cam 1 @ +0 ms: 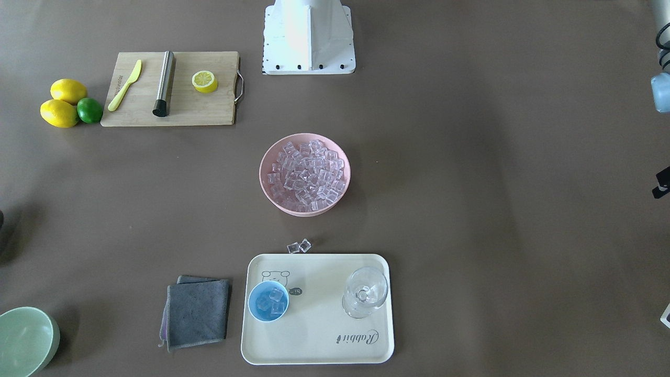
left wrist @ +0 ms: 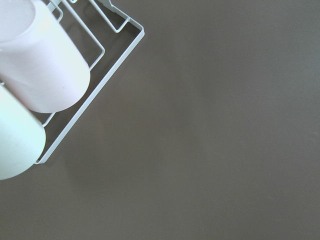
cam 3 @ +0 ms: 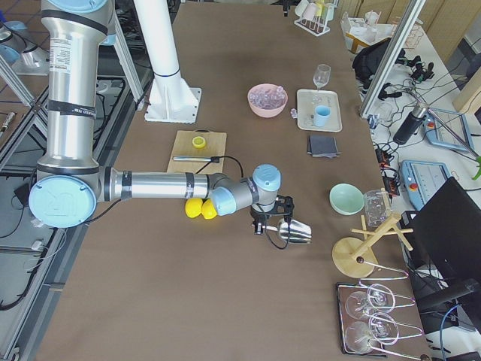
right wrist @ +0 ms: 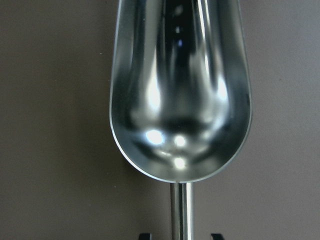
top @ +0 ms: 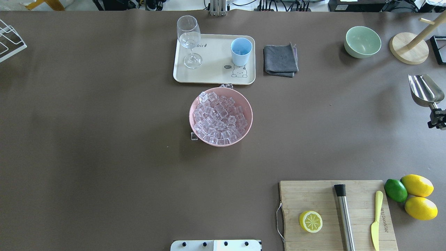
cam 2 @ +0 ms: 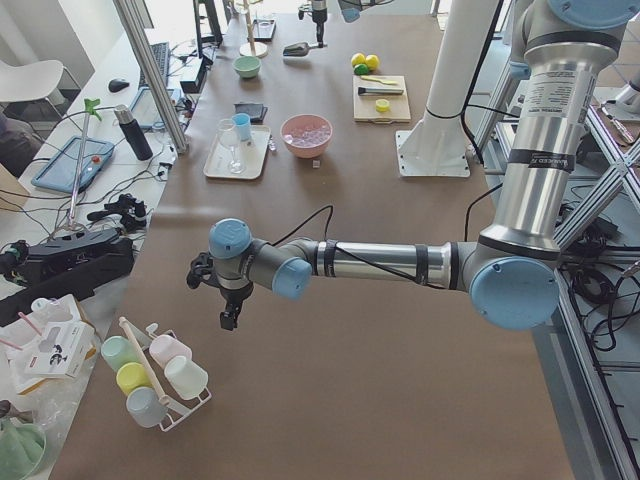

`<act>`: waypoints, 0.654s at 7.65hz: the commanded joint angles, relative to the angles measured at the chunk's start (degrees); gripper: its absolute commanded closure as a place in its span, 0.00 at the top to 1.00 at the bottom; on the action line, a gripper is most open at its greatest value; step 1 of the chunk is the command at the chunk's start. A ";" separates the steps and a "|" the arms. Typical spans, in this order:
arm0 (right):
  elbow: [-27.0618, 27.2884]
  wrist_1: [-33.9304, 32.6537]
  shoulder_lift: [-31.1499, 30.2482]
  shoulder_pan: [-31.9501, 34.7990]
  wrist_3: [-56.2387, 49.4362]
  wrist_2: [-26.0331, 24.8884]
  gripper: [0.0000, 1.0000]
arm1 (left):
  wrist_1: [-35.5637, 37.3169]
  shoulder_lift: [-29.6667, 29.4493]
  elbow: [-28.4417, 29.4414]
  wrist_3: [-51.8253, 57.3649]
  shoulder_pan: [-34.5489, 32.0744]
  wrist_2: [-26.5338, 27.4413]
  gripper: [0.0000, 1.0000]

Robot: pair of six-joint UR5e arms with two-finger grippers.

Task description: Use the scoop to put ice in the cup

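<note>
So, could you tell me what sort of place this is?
Probably a robotics lab staged as a drinks station: a large robot arm at a covered table, loose cables alongside, and a pink bowl of ice.

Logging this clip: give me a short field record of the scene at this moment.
scoop: empty, held above the table by right claw
right claw: opening around scoop handle
left claw: near mug rack; open or shut, cannot tell
cup: on tray, some ice inside
pink bowl: full of ice
stray cubes: two on table between bowl and tray
</note>
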 commanded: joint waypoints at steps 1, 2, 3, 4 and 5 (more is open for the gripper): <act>-0.24 0.30 -0.67 0.14 -0.64 3.26 1.00 | 2.35 1.18 0.59 1.58 -3.21 -4.11 0.99; 0.20 0.21 -1.46 0.67 -0.64 3.98 1.00 | 5.68 1.09 0.59 8.02 -3.47 -4.03 0.99; 0.20 -0.05 -1.47 2.67 -1.34 5.03 1.00 | 14.93 -0.21 -0.28 15.57 -5.48 -4.03 0.99; 0.03 -0.75 -1.56 5.13 -5.52 5.47 1.00 | 23.64 -1.79 -2.81 16.78 -6.98 -3.77 0.99; 0.37 -4.50 -1.38 8.11 -10.00 6.17 1.00 | 27.29 -1.55 -5.53 16.79 -6.99 -3.50 0.99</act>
